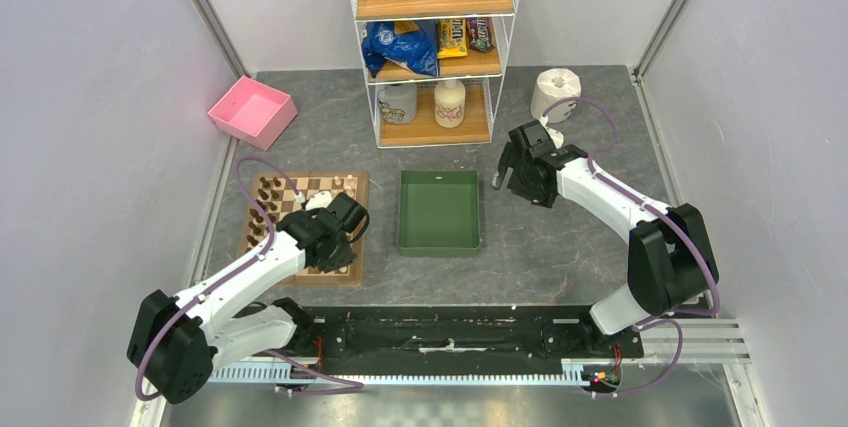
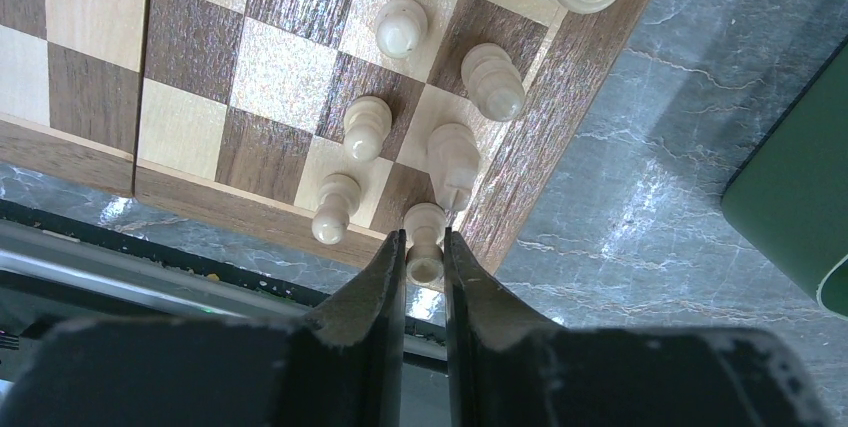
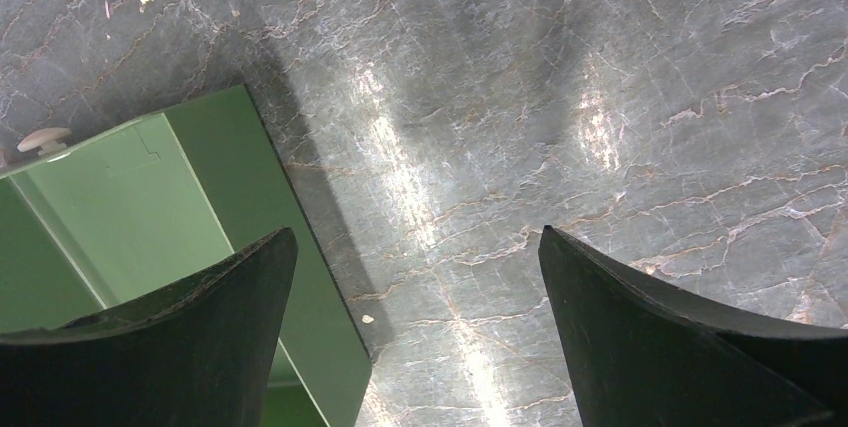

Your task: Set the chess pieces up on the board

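The board [image 1: 300, 180] lies left of centre, with dark chess pieces [image 1: 262, 209] along its left side. In the left wrist view several cream chess pieces [image 2: 366, 127] stand on squares at the board's corner [image 2: 270, 77]. My left gripper [image 2: 424, 239] is shut on a cream rook [image 2: 424, 247] just above the corner's tan border. In the top view it [image 1: 338, 262] hangs over the board's near right corner. My right gripper [image 3: 415, 237] is open and empty over bare table, right of the green tray [image 3: 150, 207]; the top view shows it [image 1: 505, 175] by the tray's far right corner.
The green tray [image 1: 438, 212] sits mid-table. A small pale thing [image 3: 42, 139] shows at its rim; I cannot tell what it is. A wire shelf [image 1: 435, 47] stands at the back, a pink box [image 1: 252, 110] back left, a paper roll [image 1: 555, 92] back right.
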Controlling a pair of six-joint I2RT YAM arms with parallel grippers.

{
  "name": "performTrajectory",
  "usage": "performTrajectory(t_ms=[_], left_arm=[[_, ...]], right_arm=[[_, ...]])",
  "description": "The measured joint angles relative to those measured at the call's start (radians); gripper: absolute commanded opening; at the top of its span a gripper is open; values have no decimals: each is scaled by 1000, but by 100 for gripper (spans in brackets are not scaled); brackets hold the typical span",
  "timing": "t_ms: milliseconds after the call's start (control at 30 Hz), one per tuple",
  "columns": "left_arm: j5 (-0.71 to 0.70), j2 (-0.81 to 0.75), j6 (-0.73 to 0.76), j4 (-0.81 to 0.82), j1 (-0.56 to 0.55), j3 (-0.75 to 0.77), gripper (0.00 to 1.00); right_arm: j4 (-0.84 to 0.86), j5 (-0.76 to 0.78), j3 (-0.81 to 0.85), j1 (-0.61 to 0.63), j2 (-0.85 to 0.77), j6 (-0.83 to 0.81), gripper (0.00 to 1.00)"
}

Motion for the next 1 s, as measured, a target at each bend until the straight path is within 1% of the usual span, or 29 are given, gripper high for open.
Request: performTrajectory(t_ms=[367,600,733,900,1000], left_arm=[[-2,0,0,-2,3,0,35],[-10,-1,0,-19,5,13,44],[-27,-24,2,-37,5,42,55],[-55,-77,27,-68,5,126,85],[-86,-94,68,-75,6,202,88]], right_arm=[[0,0,0,0,2,0,99],[0,0,0,0,2,0,99],[0,0,0,0,2,0,99],[0,1,0,0,2,-3,99],[0,1,0,0,-3,-5,99]])
